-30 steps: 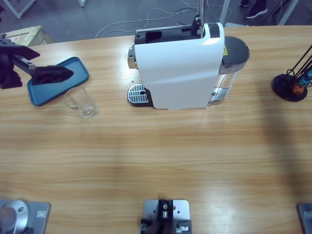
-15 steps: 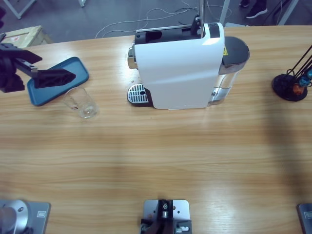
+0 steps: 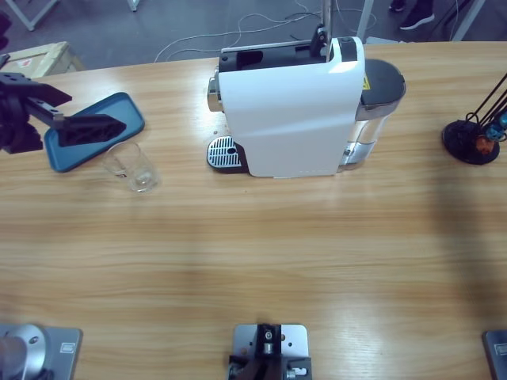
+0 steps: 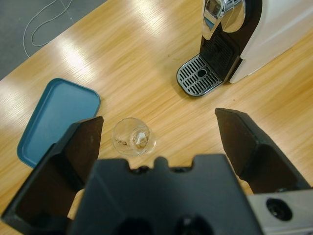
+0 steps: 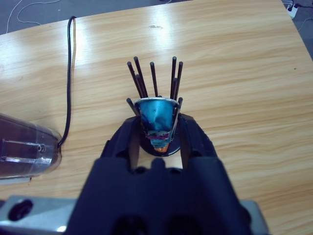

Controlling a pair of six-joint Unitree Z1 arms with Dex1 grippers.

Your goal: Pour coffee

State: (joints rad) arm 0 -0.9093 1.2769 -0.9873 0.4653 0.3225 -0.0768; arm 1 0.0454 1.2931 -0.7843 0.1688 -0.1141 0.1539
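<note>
While our left gripper [image 4: 159, 132] hangs released above the glass [image 4: 133, 137] of coffee [image 4: 128, 142], our right gripper [image 5: 157, 129] grasps 1 blue capsule [image 5: 156, 117].

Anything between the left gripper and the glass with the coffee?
Nothing visible. The left gripper is open and looks down at the glass on bare table. The blue tray lies beside the glass, and the coffee machine stands well off.

Long light-wood table [image 3: 261, 245], glossy, with lamp glare; grey floor [image 3: 158, 28] beyond its far edge; thin white cables [image 3: 238, 36] trailing there; pale cardboard box [image 3: 36, 57] at upper left; white metal frame legs [image 3: 32, 12] nearby.
</note>
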